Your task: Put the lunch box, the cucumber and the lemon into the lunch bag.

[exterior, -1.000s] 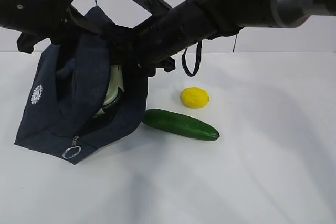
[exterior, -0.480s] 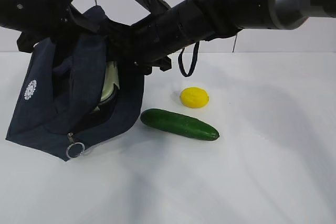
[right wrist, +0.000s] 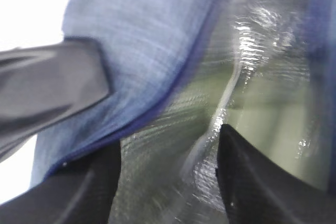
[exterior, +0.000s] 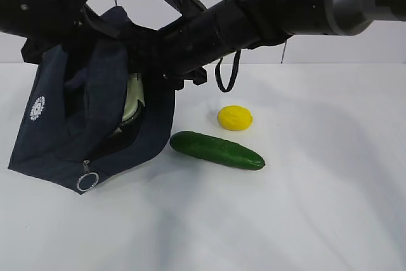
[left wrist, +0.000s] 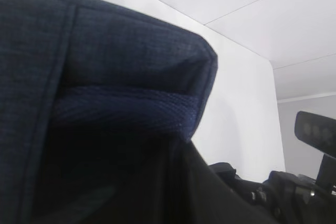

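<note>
**Lunch box going into the held-up bag; cucumber and lemon wait on the tabletop**

To the right, the cucumber (exterior: pixel 217 150) lies flat on the tabletop (exterior: pixel 304 220), below and to the outside of the right pincer. Its long axis runs slantwise, one end pointing toward the bag's lower corner and just short of it, the other toward the open tabletop. Just behind it and apart from it sits the lemon (exterior: pixel 235 118). Neither is touched; both look left for later turns.

To the left, the lunch bag (exterior: pixel 82 125) is lifted at its top by the left arm and hangs tilted, its mouth facing the right arm, seemingly so the opening stays clear. Its zipper ring (exterior: pixel 85 182) dangles at the low corner. The left pincer is buried in navy fabric; its jaws are shut on it.

The right pincer (right wrist: pixel 168 156) reaches into the mouth. Its wrist view shows the jaws parted, with the silvery lining and a pale green blur between them; whether they grip anything I cannot tell. The lunch box (exterior: pixel 134 99) stands on edge inside the bag, directly ahead of that pincer, long axis steeply upright.
</note>
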Motion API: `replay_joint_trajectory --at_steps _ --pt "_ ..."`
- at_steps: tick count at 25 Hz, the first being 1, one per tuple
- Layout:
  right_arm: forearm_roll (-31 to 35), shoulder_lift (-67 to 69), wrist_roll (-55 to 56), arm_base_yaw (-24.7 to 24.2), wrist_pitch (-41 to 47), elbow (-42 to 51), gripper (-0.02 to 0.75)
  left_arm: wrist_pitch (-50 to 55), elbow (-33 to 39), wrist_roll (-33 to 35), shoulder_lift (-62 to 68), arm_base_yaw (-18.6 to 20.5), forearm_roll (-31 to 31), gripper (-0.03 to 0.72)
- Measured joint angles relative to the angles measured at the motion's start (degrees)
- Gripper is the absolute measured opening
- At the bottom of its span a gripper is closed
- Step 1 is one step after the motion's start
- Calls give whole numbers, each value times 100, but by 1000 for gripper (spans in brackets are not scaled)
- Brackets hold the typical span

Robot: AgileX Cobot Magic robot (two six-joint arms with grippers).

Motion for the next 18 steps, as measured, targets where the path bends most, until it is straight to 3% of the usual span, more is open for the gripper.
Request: replay_joint_trajectory --at_steps 11,18 --pt "209 0 -101 13 167 -23 465 14 27 11 13 13 -34 8" --pt "268 0 -122 -153 873 -31 466 252 27 11 13 274 186 8"
